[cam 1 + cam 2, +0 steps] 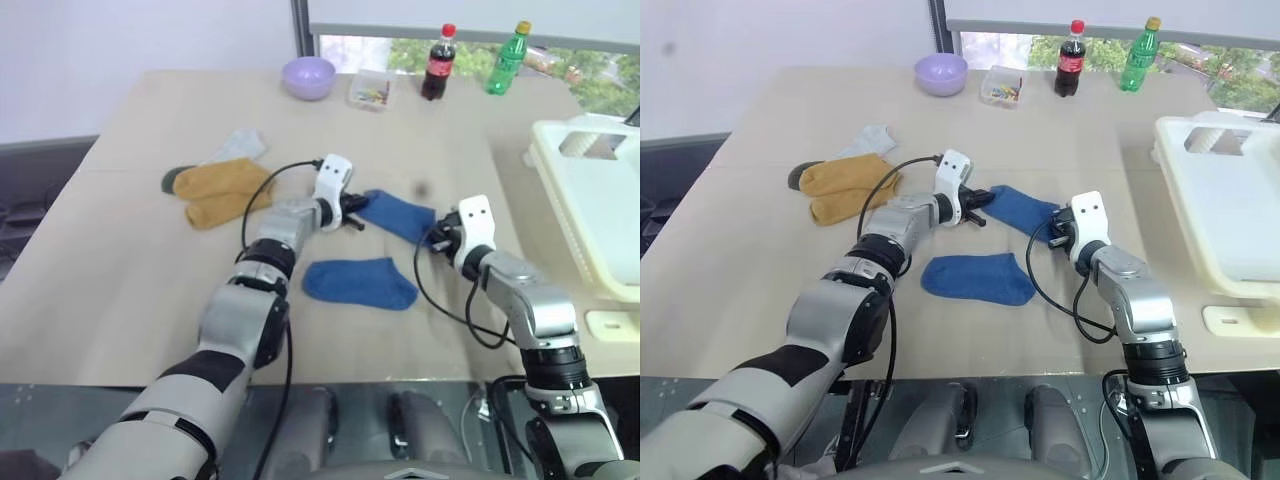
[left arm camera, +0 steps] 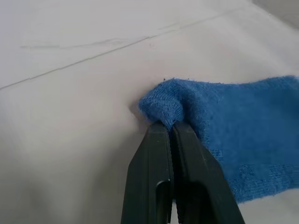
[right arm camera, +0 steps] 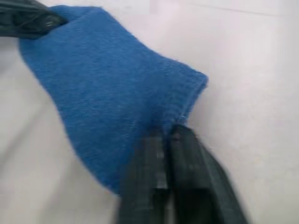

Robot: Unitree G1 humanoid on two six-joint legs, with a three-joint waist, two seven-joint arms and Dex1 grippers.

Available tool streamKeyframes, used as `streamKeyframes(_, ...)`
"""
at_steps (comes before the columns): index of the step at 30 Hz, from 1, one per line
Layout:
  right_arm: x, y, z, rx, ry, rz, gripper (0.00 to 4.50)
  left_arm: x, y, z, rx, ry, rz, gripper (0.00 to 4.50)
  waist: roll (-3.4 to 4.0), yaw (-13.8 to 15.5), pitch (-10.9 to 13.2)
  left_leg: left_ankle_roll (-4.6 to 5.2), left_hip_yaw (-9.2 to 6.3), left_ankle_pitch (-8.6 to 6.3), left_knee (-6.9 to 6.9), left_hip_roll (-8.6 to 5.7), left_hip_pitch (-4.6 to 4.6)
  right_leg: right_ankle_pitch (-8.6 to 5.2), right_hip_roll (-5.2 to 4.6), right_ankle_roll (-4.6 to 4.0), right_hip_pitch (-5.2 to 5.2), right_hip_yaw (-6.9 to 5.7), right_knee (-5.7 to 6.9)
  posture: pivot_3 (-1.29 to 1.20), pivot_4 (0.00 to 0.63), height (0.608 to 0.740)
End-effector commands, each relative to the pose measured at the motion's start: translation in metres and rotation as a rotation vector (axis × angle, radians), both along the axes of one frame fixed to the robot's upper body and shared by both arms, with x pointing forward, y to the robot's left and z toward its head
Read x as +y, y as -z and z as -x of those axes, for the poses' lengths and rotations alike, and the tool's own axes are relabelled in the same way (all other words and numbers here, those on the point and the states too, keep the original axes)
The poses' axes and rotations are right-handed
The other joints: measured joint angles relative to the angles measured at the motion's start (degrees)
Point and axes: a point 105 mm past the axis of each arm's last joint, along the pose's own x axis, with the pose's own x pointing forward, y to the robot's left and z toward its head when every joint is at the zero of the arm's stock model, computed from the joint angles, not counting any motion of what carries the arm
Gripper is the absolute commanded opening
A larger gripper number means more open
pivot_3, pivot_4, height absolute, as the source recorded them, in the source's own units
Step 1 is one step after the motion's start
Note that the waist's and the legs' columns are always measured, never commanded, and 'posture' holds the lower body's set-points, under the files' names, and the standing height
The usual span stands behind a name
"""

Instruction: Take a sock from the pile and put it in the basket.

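Note:
A royal blue sock (image 1: 398, 215) is stretched between my two grippers at mid-table. My left gripper (image 1: 355, 212) is shut on its left end, where the closed fingers (image 2: 159, 154) pinch a fold of cloth. My right gripper (image 1: 436, 238) is closing on the other end, its fingers (image 3: 184, 158) at the sock's edge. What is left of the pile lies nearby: a second blue sock (image 1: 360, 283) flat in front, mustard-yellow socks (image 1: 215, 190) to the left and a pale grey-white one (image 1: 240, 147) behind them. The cream-white basket (image 1: 585, 195) stands at the table's right edge.
Along the back of the table stand a purple bowl (image 1: 308, 76), a small clear box (image 1: 371, 90), a cola bottle (image 1: 439, 62) and a green bottle (image 1: 507, 58). A small cream piece (image 1: 612, 325) lies in front of the basket.

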Motion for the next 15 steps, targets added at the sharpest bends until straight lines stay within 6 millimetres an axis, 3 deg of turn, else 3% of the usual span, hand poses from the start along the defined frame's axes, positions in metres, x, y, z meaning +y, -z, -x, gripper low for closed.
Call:
streamKeyframes(1, 0.021, -0.040, 0.020, -0.127, -0.174, -0.016, 0.02, 0.014, -0.045, 0.021, -0.100, 0.053, 0.113, 0.00, 0.03, -0.36, 0.00, -0.01, 0.05, 0.00, -0.01, 0.03, -0.01, 0.00, 0.00, 0.00, -0.05, 0.11, 0.00, 0.00, 0.150, 0.740)
streamKeyframes(5, 0.032, -0.047, 0.056, -0.116, -0.336, 0.042, 0.02, 0.039, -0.059, 0.080, -0.089, 0.033, 0.129, 0.00, 0.05, -1.21, -0.02, -0.26, 0.02, 0.11, -0.06, 0.16, -0.11, -0.02, -0.12, -0.03, -0.17, 0.53, -0.06, 0.00, 0.150, 0.740)
streamKeyframes(9, 0.034, -0.039, 0.089, -0.060, -0.419, 0.086, 0.02, 0.066, -0.041, 0.135, -0.006, -0.050, 0.090, 0.00, 0.08, -0.83, -0.05, -0.05, 0.01, -0.03, -0.08, 0.15, -0.04, -0.01, -0.19, -0.02, -0.15, 0.55, -0.05, 0.00, 0.150, 0.740)
streamKeyframes(12, 0.037, -0.034, 0.100, -0.037, -0.444, 0.096, 0.02, 0.075, -0.020, 0.161, 0.048, -0.086, 0.023, 0.00, 0.10, -0.26, -0.06, -0.05, 0.01, -0.04, -0.07, 0.16, 0.21, 0.00, -0.22, -0.02, 0.07, 0.53, -0.09, 0.00, 0.150, 0.740)
streamKeyframes(15, 0.035, -0.026, 0.102, -0.020, -0.451, 0.132, 0.02, 0.079, -0.008, 0.172, 0.092, -0.111, 0.016, 0.00, 0.08, 0.64, -0.05, -0.06, -0.08, -0.03, -0.06, 0.20, 0.87, -0.10, -0.18, -0.14, 0.78, 0.38, -0.14, 0.00, 0.150, 0.740)
